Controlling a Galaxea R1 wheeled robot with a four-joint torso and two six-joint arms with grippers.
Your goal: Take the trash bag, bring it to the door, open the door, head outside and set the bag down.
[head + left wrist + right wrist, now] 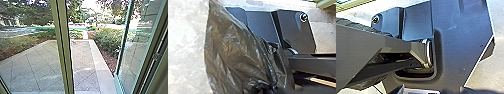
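In the left wrist view the dark, crumpled trash bag (234,52) hangs beside the robot's own dark plate. Its plastic is gathered where my left gripper (264,89) is shut on it. The open door (140,40), a glass leaf in a teal frame, stands at the right of the head view. An olive-green post (63,47) rises left of the doorway, with a glass pane beyond it. Through the doorway lies the paved ground (83,62) outside. How my right gripper stands cannot be made out.
A pale stone border (101,65) runs along the right of the paving. Past it are brown soil and green bushes (107,38). Another planted bed (15,47) lies at the left, and trees stand behind. The door's teal frame edge (155,57) is close at the right.
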